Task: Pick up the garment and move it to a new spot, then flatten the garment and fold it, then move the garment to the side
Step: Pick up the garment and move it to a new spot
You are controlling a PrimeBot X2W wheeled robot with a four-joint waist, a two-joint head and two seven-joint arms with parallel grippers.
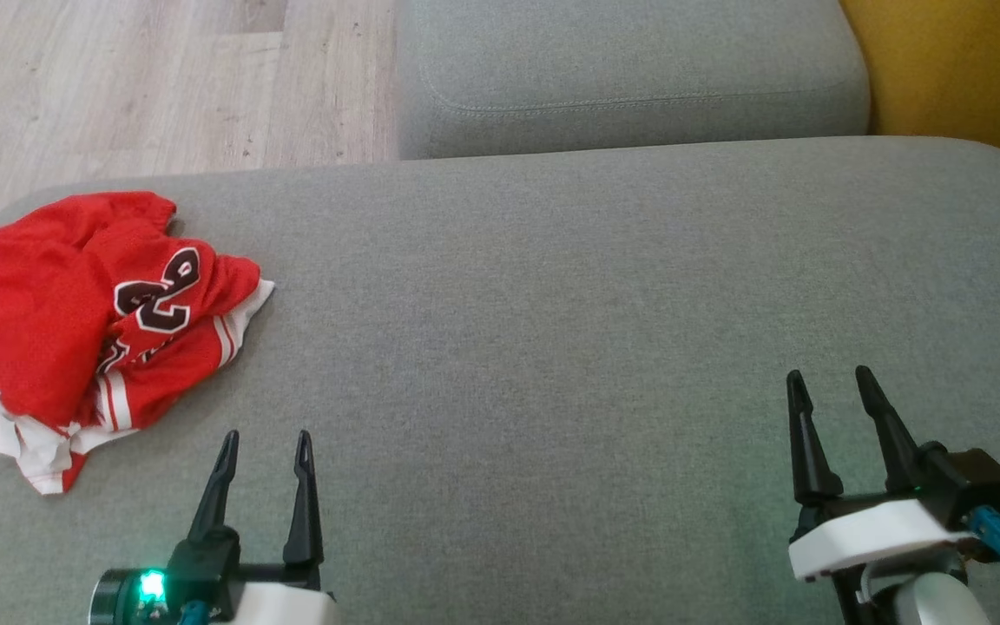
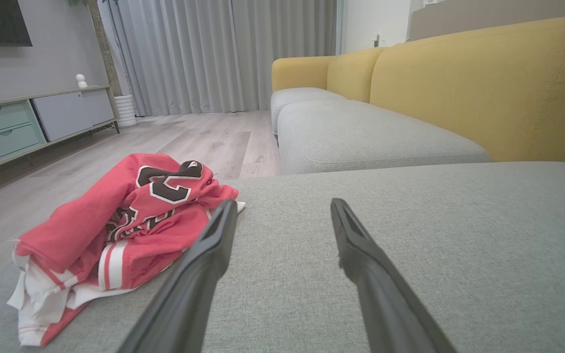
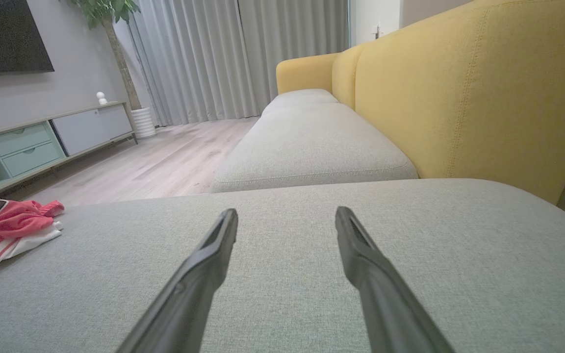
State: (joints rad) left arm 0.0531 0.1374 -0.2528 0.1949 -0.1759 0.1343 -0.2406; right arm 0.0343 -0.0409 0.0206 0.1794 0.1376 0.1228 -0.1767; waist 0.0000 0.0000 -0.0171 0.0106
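One garment on your list: a red basketball jersey [image 1: 92, 321] with white trim and dark numerals, crumpled in a heap at the left edge of the grey seat cushion [image 1: 552, 304], toward its far left corner. Two tools: the left gripper [image 1: 266, 437], jaws parted and empty, sits by the cushion's near edge, just beside the heap and not touching it. The right gripper [image 1: 829, 375], jaws likewise parted and empty, is well apart, toward the right edge. Step in hand, as you may judge it: the first, the pick-up, not yet begun. Next move, most likely: you bring the left gripper over the heap, lower it onto a raised fold, close on the cloth, then carry the jersey to the bare middle of the cushion.
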